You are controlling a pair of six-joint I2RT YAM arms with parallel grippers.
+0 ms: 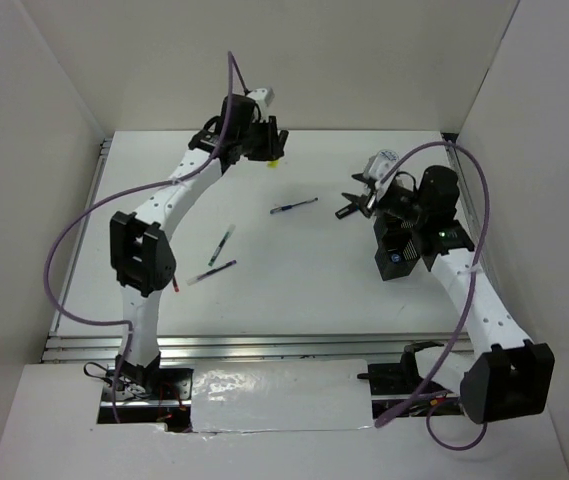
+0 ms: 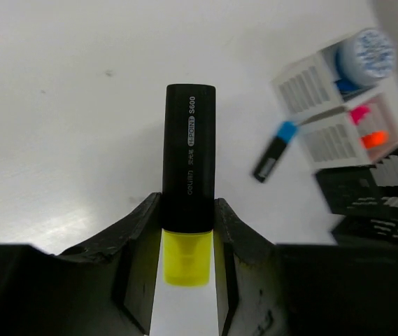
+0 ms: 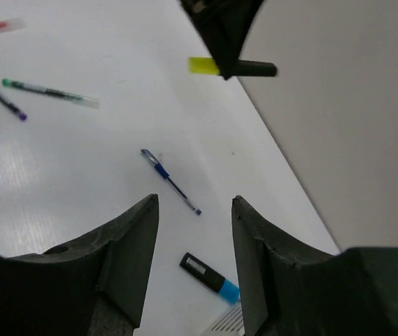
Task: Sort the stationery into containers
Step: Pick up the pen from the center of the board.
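Observation:
My left gripper [image 2: 188, 210] is shut on a black highlighter with a yellow cap [image 2: 188, 154], its body pointing away from the wrist. From above, that gripper [image 1: 268, 150] is at the far middle of the table. A blue-capped highlighter [image 2: 274, 150] lies on the table just left of a row of mesh bins [image 2: 324, 143]. One pale bin holds a blue-white tape roll [image 2: 366, 56], and the bin beside it holds pink and orange highlighters [image 2: 366, 126]. My right gripper [image 3: 195, 203] hangs open and empty above a blue pen [image 3: 171, 182] and the blue-capped highlighter [image 3: 209, 274].
Green [image 1: 224, 241], purple [image 1: 214, 270] and red [image 1: 179, 285] pens lie left of centre. The blue pen [image 1: 294, 206] lies mid-table. Two black bins [image 2: 373, 185] continue the row. White walls close in the table on the back and both sides.

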